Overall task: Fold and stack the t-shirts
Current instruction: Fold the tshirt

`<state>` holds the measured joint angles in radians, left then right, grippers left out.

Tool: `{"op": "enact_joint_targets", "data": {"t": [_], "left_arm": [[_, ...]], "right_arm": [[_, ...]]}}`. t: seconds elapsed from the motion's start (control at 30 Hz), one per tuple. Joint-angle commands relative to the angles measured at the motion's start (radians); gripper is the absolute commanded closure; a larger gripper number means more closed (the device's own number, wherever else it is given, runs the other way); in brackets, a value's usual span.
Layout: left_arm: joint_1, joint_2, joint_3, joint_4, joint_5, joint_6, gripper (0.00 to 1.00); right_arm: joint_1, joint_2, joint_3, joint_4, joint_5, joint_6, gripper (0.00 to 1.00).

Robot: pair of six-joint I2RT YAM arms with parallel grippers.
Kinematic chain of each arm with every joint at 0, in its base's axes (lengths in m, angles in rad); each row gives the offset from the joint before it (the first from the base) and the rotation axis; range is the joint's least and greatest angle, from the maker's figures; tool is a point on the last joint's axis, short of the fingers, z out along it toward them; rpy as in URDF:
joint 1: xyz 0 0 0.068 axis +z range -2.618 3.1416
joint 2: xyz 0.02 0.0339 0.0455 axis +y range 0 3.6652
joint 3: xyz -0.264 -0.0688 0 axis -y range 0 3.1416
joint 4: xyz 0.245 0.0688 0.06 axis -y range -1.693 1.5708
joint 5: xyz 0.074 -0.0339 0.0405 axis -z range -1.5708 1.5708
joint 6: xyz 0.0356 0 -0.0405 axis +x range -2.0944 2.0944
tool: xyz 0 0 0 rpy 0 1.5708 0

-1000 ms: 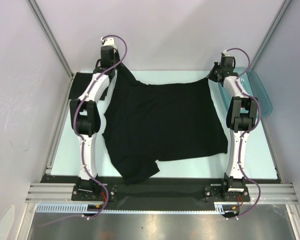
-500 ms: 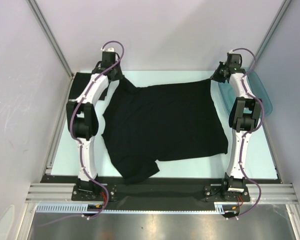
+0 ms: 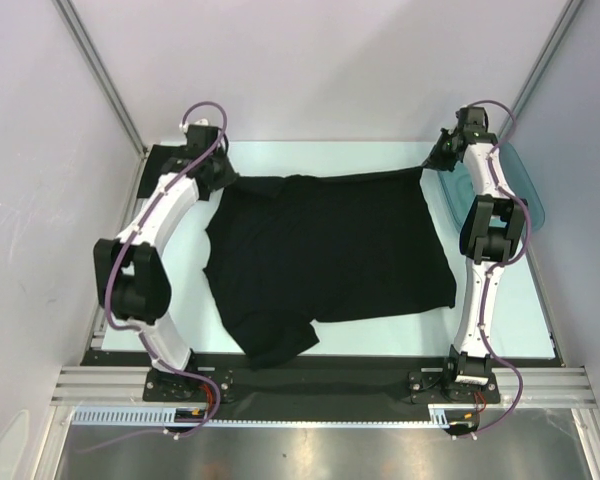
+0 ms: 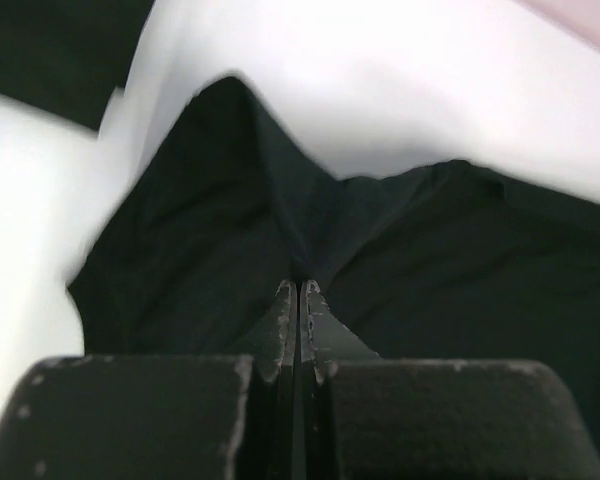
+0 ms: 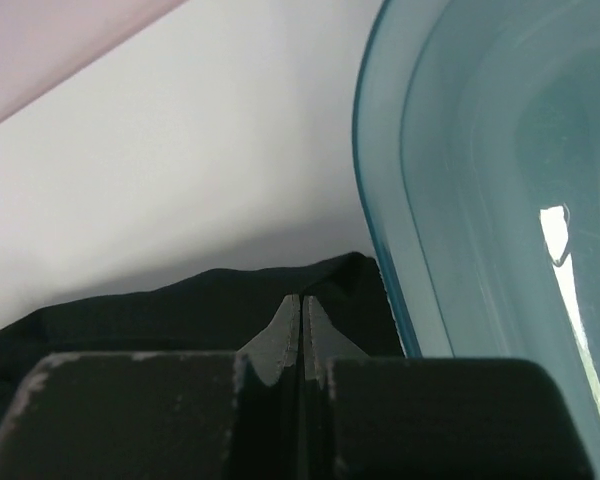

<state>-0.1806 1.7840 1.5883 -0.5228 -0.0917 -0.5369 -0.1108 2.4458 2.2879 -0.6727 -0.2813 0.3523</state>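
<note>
A black t-shirt (image 3: 330,250) lies spread over the middle of the table, its near-left part bunched near the front edge. My left gripper (image 3: 223,180) is shut on the shirt's far-left corner; in the left wrist view the cloth (image 4: 280,230) rises into a peak at the closed tips (image 4: 298,288). My right gripper (image 3: 427,164) is shut on the shirt's far-right corner, and the cloth (image 5: 230,295) is pinched at the tips (image 5: 301,300). A second piece of black cloth (image 3: 162,160) lies at the far-left corner of the table.
A translucent teal tray (image 3: 510,190) stands at the far right, right beside my right gripper, and it fills the right of the right wrist view (image 5: 500,200). White walls and metal posts close in the back and sides. A metal rail (image 3: 310,385) runs along the front.
Both grippers moved toward the front, the right one only a little, drawing the shirt's far edge taut and flat. The left arm swung far out to the left; the raised left corner stayed up off the table.
</note>
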Motion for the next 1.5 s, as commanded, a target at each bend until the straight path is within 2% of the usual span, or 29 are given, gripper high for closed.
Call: {"op": "enact_joint_targets", "data": {"t": [0.0,0.17,0.7,0.87,1.13,1.47], "left_arm": [[-0.011,-0.136,-0.088,0.012,0.006,-0.07,1.0],[-0.01,-0.247,-0.18,0.003,-0.02,-0.063,0.99],[-0.011,-0.463,-0.39,-0.06,0.055,-0.101,1.0],[-0.011,-0.535,-0.465,-0.069,0.075,-0.121,1.0],[-0.011,-0.589,-0.573,-0.063,0.136,-0.179,1.0],[-0.011,-0.575,-0.637,-0.086,0.106,-0.202,1.0]], "right_arm": [[-0.012,-0.054,-0.008,-0.05,-0.007,-0.03,1.0],[-0.015,-0.11,-0.062,-0.062,-0.009,-0.021,1.0],[-0.018,-0.218,-0.117,-0.234,0.007,-0.035,1.0],[-0.015,-0.271,-0.185,-0.225,0.008,-0.039,1.0],[-0.003,-0.307,-0.246,-0.222,0.025,-0.05,1.0],[-0.006,-0.297,-0.226,-0.264,0.028,-0.056,1.0]]}}
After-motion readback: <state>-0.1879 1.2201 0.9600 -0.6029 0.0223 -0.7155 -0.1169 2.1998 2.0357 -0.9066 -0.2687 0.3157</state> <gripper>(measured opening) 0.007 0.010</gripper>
